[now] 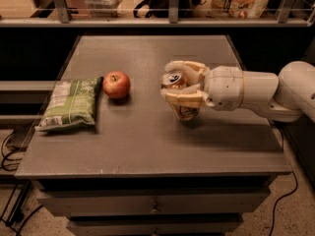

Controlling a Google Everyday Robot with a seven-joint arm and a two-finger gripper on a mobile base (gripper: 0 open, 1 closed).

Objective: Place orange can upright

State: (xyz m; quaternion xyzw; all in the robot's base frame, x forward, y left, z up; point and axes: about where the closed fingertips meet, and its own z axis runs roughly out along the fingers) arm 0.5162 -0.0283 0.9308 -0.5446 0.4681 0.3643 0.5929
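Grey flat-topped cabinet table [147, 151] with drawers below; dim shelving with cartons runs along the 12 o'clock edge.

Item 1: small cylindrical orange-brown metal drink can [185, 112], silver pull-tab end showing. It sits right of the table's centre, toward 3 o'clock, held off true vertical with the top leaning toward 10 o'clock.

Item 2: cream multi-finger gripper [172, 81] on a white arm [246, 90] entering from 3 o'clock. Its fingers [184, 98] are clamped across the can's upper body.

Item 3: round red apple [116, 84], at 9 o'clock of the can, well apart.

Item 4: flat green foil snack bag [71, 103], just beside the apple at its 8 o'clock.

Risks: if the can is released while it leans, it would likely topple and roll toward the apple or the 6 o'clock edge. Pressing down off-square could skid the base out of the grip.

Obscured: the fingers cover most of the can's side, and the printing is unreadable. Whether the base touches the tabletop cannot be told. The arm is cut off at the frame's 3 o'clock edge.
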